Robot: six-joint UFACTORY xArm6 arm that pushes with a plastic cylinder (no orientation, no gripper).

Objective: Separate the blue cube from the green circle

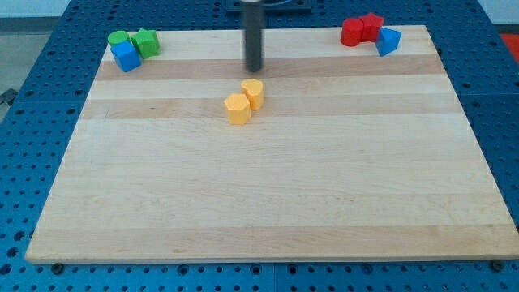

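Observation:
The blue cube (125, 56) sits at the board's top left corner, touching the green circle (118, 39) just above it. A second green block, star-like in shape (147, 42), stands right beside them on the view's right. My tip (255, 69) is near the top middle of the board, far to the right of the blue cube and just above two yellow blocks.
Two yellow blocks (253, 92) (238, 108) touch each other below my tip. Two red blocks (352, 32) (372, 26) and a blue triangle-like block (388, 41) cluster at the top right. The wooden board (259, 195) lies on a blue pegboard.

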